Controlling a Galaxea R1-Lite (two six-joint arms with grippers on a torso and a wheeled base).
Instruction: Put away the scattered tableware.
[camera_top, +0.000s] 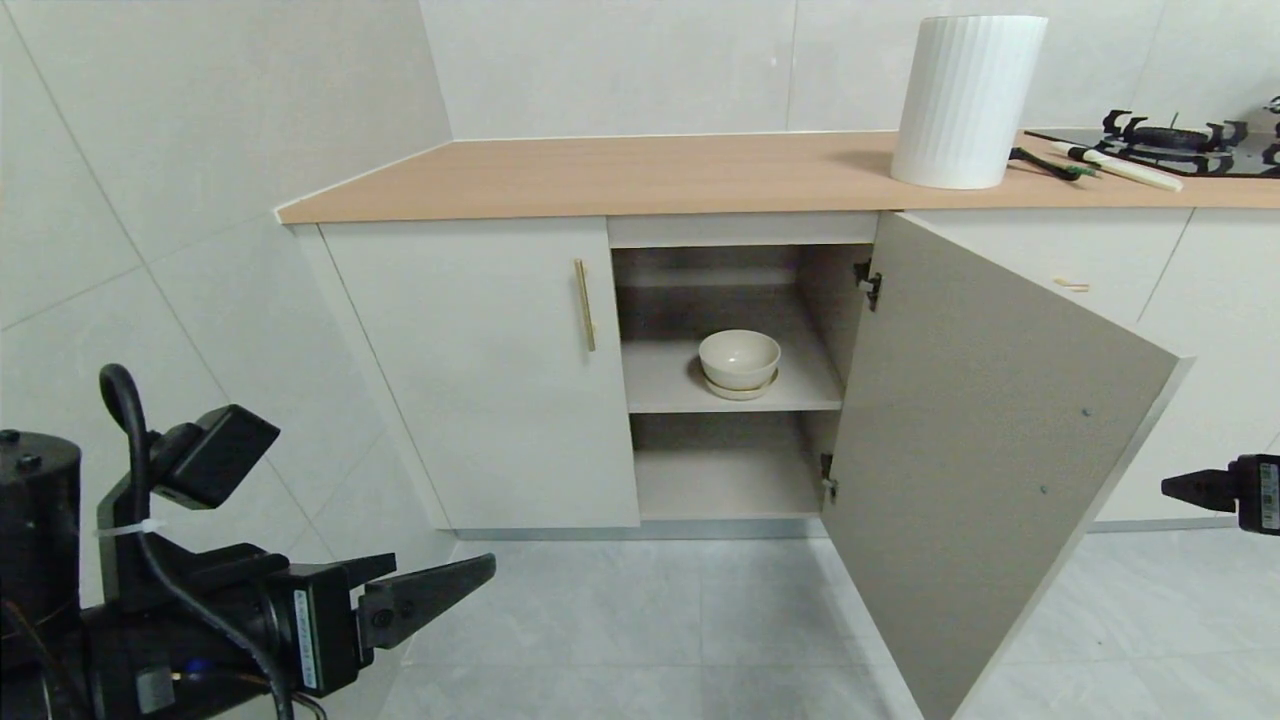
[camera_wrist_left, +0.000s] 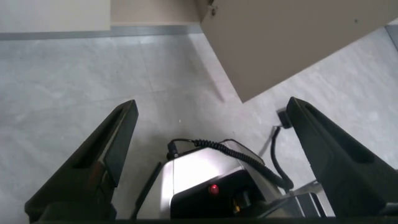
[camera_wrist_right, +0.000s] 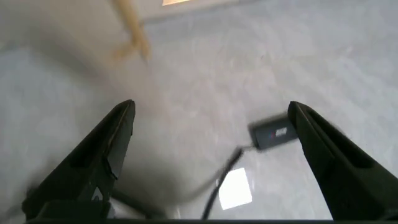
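A cream bowl (camera_top: 740, 357) sits on a small plate (camera_top: 741, 389) on the middle shelf (camera_top: 660, 385) of the open cabinet. On the wooden counter (camera_top: 620, 175), at the far right, lie a dark utensil with a green tip (camera_top: 1045, 163) and a long white one (camera_top: 1120, 166). My left gripper (camera_top: 440, 585) hangs low at the left, in front of the cabinet and well below the shelf; its fingers stand open and empty (camera_wrist_left: 211, 104) over the floor. My right gripper (camera_top: 1185, 489) is at the right edge, beyond the open door, also open and empty (camera_wrist_right: 211, 107).
The cabinet's right door (camera_top: 980, 440) swings far out over the tiled floor (camera_top: 640, 620) between my arms. The left door (camera_top: 480, 370) is closed, with a gold handle (camera_top: 584, 305). A tall white ribbed cylinder (camera_top: 965, 100) and a gas hob (camera_top: 1170, 138) stand on the counter.
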